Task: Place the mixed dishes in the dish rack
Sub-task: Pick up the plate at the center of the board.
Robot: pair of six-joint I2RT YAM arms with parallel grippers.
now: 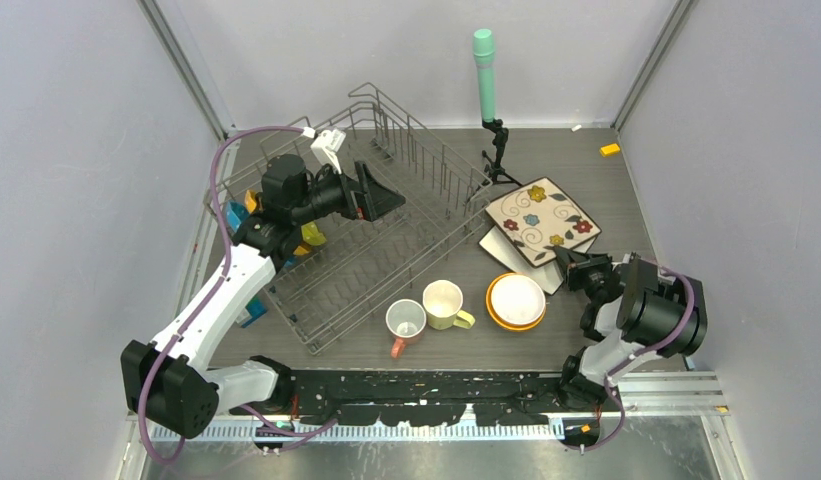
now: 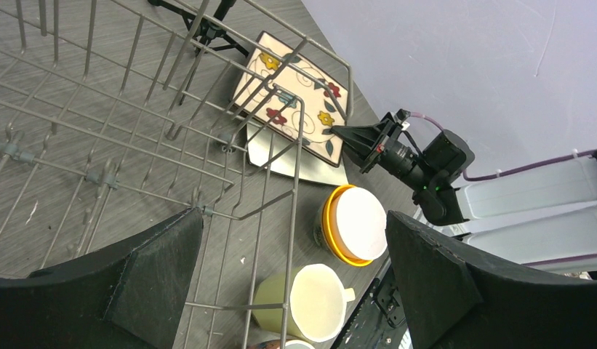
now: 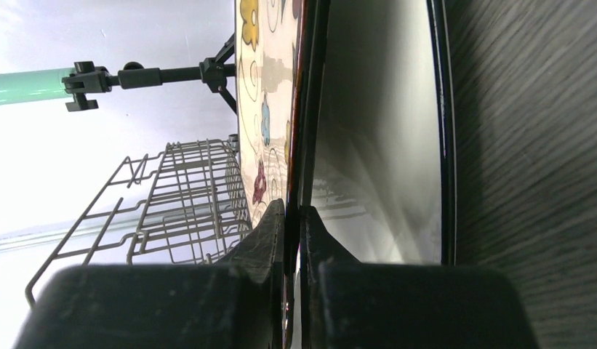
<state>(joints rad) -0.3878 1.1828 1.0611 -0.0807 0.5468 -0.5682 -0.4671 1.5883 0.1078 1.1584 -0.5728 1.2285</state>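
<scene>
The grey wire dish rack (image 1: 386,235) stands at the centre left, with no dish visible on its tines. My left gripper (image 1: 384,200) hovers open and empty over it; in the left wrist view (image 2: 295,254) its fingers straddle the rack's rim. My right gripper (image 1: 565,262) is shut on the near edge of a white square flowered plate (image 1: 539,218), which lies over a plain square plate (image 1: 498,245). The right wrist view shows the fingers (image 3: 270,233) pinching that plate's rim (image 3: 262,109). A white bowl in an orange bowl (image 1: 516,301), a pale-yellow mug (image 1: 444,303) and a pink mug (image 1: 405,322) stand in front.
A green-topped cylinder on a black tripod (image 1: 485,70) stands behind the rack's right end. A small blue-green box (image 1: 252,316) and yellow and blue items (image 1: 311,236) sit by the rack's left side. A small orange piece (image 1: 610,150) lies at the far right.
</scene>
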